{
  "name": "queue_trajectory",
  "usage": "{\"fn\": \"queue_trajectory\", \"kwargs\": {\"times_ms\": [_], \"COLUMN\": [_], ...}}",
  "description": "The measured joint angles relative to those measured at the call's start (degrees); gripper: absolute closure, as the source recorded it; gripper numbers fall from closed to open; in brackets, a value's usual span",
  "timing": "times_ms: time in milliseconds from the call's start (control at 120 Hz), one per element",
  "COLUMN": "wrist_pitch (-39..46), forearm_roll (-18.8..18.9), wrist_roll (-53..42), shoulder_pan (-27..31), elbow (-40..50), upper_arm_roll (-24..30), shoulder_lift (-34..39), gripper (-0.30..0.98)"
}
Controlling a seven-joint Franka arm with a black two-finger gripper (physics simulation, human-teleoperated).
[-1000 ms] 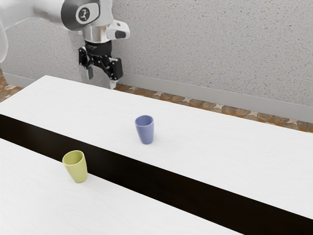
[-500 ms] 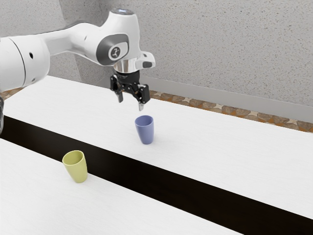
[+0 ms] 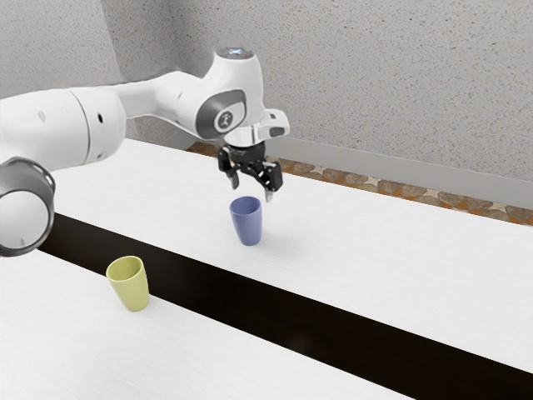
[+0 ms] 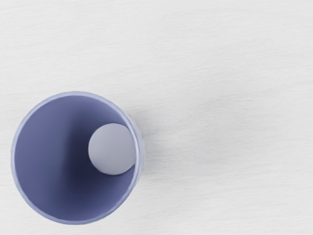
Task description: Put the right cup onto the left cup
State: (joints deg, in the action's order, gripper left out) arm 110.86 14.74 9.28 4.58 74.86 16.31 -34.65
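gripper [image 3: 251, 189], spread open and empty, hangs above the blue cup [image 3: 248, 225], whose far side is hidden.

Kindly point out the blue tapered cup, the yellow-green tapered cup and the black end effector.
Blue tapered cup [image 3: 248, 227], exterior view: outer wall.
Yellow-green tapered cup [image 3: 133, 293], exterior view: outer wall.
Black end effector [image 3: 251, 191], exterior view: midway between its fingertips.

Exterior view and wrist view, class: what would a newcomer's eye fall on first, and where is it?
First, probably, the big white arm reaching in from the exterior view's left, its open black hand just above the blue cup. Next, the yellow-green cup, standing apart by the dark band across the white table. The wrist view looks down into the blue cup.
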Motion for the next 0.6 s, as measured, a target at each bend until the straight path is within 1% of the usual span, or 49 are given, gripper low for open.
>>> {"fn": "queue_trajectory", "kwargs": {"times_ms": [183, 433, 600], "wrist_pitch": [2.3, 4.8, 6.1], "forearm_roll": [0.1, 0.5, 0.6], "wrist_roll": [-0.1, -0.7, -1.0], "shoulder_pan": [0.1, 0.0, 0.1], "elbow": [-1.1, -2.1, -2.4], "upper_arm_roll": [-0.4, -0.5, -1.5], "shoulder_lift": [-3.6, -6.3, -8.2], "gripper": [0.0, 0.0, 0.0]}}
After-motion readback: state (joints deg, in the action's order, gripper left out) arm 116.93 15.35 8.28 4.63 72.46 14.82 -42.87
